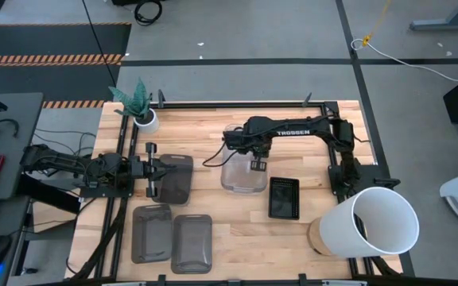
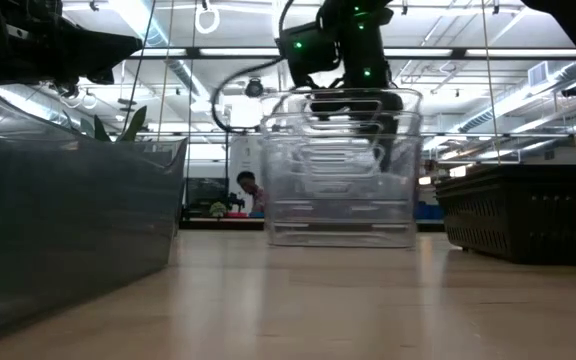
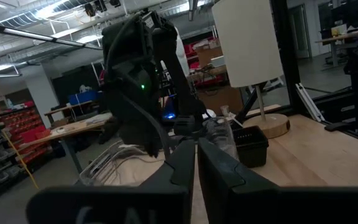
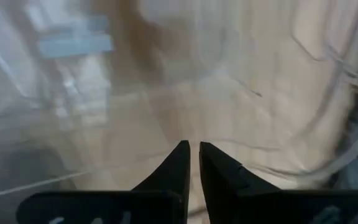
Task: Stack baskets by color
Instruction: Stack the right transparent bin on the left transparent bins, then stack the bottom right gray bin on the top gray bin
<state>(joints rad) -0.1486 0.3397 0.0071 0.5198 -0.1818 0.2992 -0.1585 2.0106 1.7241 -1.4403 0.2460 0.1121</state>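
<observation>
A nested stack of clear baskets [image 1: 241, 171] [image 2: 340, 170] stands at mid-table on its bottom. My right gripper [image 1: 257, 165] [image 4: 194, 148] points down into the top one near its right wall, fingers almost together. One dark grey basket [image 1: 177, 181] lies at the left, with my left gripper [image 1: 159, 168] [image 3: 196, 149] shut above its left end, pointing toward the table's right. Two more grey baskets [image 1: 151, 232] [image 1: 192, 242] lie side by side at the near edge. A black perforated basket [image 1: 284, 197] [image 2: 528, 220] sits right of the clear stack. My right gripper reaches from above into the top clear basket, close to its right wall [image 1: 264, 171]. The clear plastic does not let me see whether the fingertips touch the wall or the bottom. Nothing plainly shows between the fingers.
A lamp with a big white shade stands at the near right corner. A small white plant pot [image 1: 145, 121] stands at the far left. A dark frame [image 1: 332, 171] borders the tabletop. A grey basket wall [image 2: 68, 230] fills the low view's left.
</observation>
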